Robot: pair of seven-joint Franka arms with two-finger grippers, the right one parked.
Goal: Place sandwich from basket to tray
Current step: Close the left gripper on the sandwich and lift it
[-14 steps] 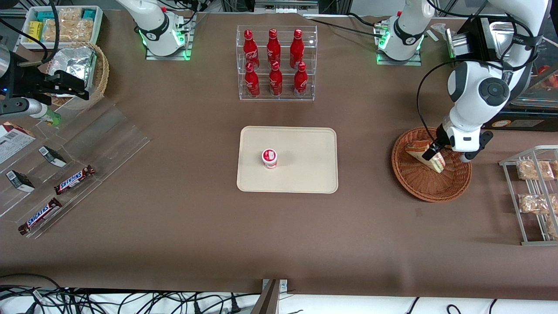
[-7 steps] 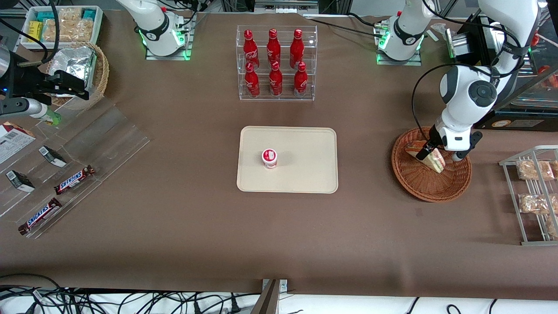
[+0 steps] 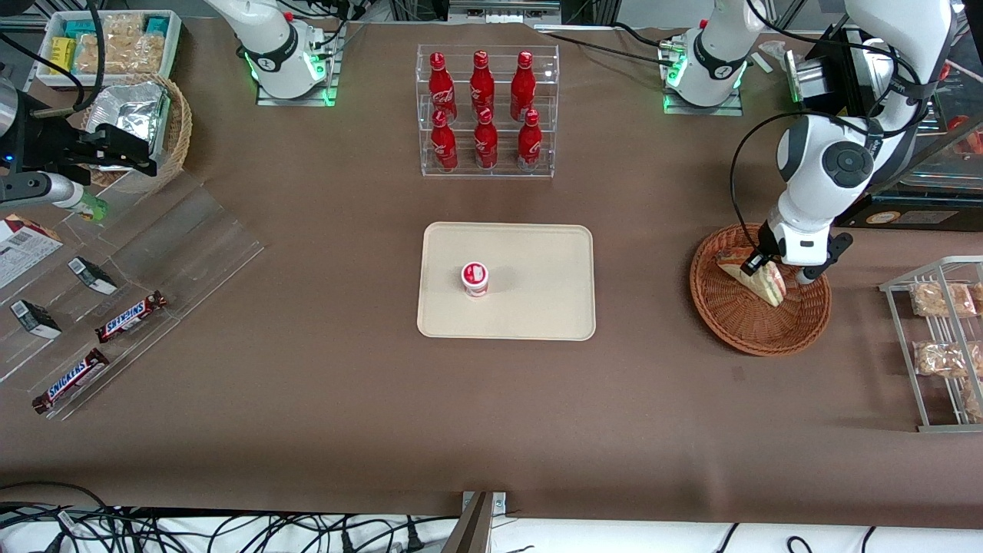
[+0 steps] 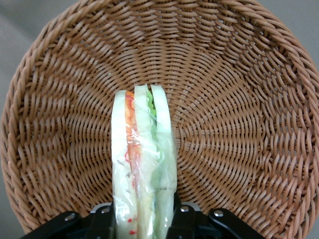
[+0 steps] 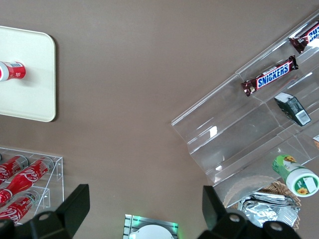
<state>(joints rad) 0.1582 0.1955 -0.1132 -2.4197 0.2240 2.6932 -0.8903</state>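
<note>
A brown cloth covers the desk [image 3: 307, 399], with cables hanging along its edge nearest the front camera. Toward the parked arm's end, a clear stepped rack [image 3: 115, 284] holds two Snickers bars [image 3: 130, 316] and small dark packets, and a tan wicker basket [image 3: 173, 130] with foil packets sits farther from the camera, next to a white bin of snacks [image 3: 107, 42].

In the middle of the desk lies the tray [image 3: 537, 307], flat and cream-coloured, carrying only a small red-and-white cup [image 3: 474, 279] standing upright. Farther from the camera than the tray, a clear rack [image 3: 487, 111] holds six red bottles in two rows.

Toward the working arm's end sits the basket [image 3: 737, 330], round and reddish-brown, well apart from the tray. The working arm rises from its base near the bottles' row, arches high, then bends down at its large white elbow joint so the wrist points steeply into the basket. The hand [image 3: 762, 265] is low over the basket's part farther from the camera, closed on the sandwich [image 3: 756, 278]. In the wrist view the sandwich [image 4: 143, 164] stands on edge between the two black fingers [image 4: 185, 219], which press its pale bread faces from both sides; orange, white and green filling shows under the clear wrap, with the woven basket [image 4: 239, 99] floor spread beneath it. Whether the sandwich touches the weave cannot be told.

Nearest the working arm's end of the desk, a metal wire rack [image 3: 933, 346] holds bagged crumbly snacks [image 3: 941, 299].
</note>
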